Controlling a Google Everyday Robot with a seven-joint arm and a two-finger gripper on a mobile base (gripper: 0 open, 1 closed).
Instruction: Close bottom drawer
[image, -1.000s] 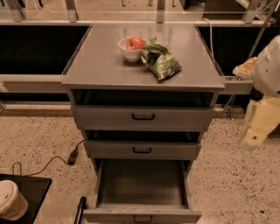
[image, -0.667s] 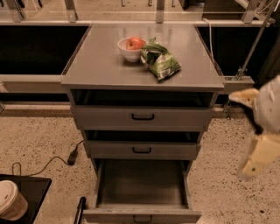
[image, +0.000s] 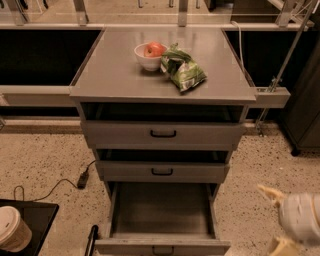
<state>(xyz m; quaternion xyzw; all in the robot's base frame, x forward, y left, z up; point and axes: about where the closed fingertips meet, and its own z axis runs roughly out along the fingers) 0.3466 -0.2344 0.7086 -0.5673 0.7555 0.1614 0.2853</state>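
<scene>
The bottom drawer (image: 162, 210) of the grey metal cabinet is pulled far out toward me and looks empty inside. Its front panel (image: 162, 246) with a small black handle lies at the lower edge of the camera view. My gripper (image: 287, 220), white and cream, is low at the right, beside the open drawer's right front corner and apart from it. It holds nothing that I can see.
The middle drawer (image: 162, 171) and top drawer (image: 163, 133) stand slightly ajar. On the cabinet top (image: 110, 75) sit a white bowl with an apple (image: 150, 54) and a green snack bag (image: 181, 70). A paper cup (image: 12, 229) stands on a black surface at the lower left, and a cable with a plug (image: 82, 179) lies left on the floor.
My gripper has dropped from beside the cabinet's upper right, at top-drawer height, down to the lower right, near the open bottom drawer. The drawers have not moved.
</scene>
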